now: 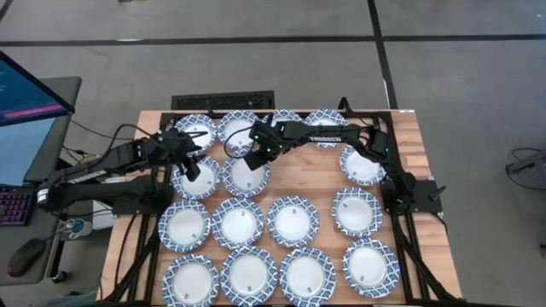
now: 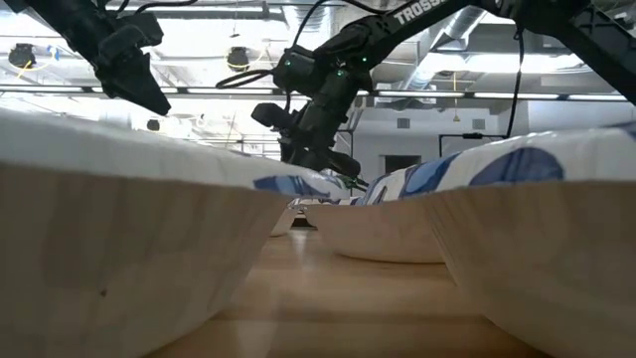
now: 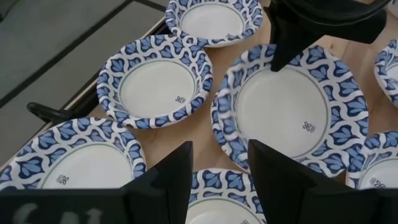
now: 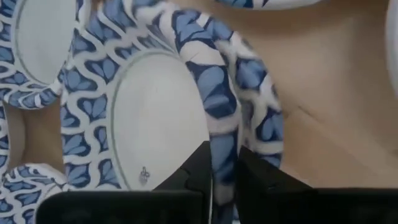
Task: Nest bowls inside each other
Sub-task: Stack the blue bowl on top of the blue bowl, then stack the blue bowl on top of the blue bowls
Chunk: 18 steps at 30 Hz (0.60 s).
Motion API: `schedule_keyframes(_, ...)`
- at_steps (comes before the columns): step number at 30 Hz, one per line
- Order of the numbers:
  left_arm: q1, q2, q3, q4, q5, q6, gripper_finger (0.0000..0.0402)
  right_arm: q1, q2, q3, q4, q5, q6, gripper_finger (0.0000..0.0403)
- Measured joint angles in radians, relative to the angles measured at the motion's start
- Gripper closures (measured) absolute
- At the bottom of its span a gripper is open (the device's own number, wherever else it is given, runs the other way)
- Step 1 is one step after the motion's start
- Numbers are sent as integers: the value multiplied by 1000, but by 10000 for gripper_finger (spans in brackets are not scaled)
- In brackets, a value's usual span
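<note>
Several blue-and-white rimmed bowls sit upright on their bases in rows on the wooden table. My right gripper is shut on the rim of a bowl in the second row from the far edge. My left gripper is open and empty, above the neighbouring bowl toward the table's left. In the low view my left gripper hangs at the upper left and my right gripper hangs in the middle. My right gripper pinches the bowl's rim at its far side. One finger is inside the bowl and the other is outside. The fingers slant down from the far right. I cannot tell whether the bowl is off the table.
Bowls stand close together in the far row, the third row and the near row. One more sits at the right of the second row. A bare strip of wood lies between it and the other bowls in that row. A monitor and a keyboard stand left of the table.
</note>
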<state>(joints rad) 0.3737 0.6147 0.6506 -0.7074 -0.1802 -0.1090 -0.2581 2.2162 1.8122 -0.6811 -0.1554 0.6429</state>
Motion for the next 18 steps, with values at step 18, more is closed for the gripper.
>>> schedule_keyframes(18,0,5,0,6,0,-45,255,-34,-46,-3,-160,250,-91,215)
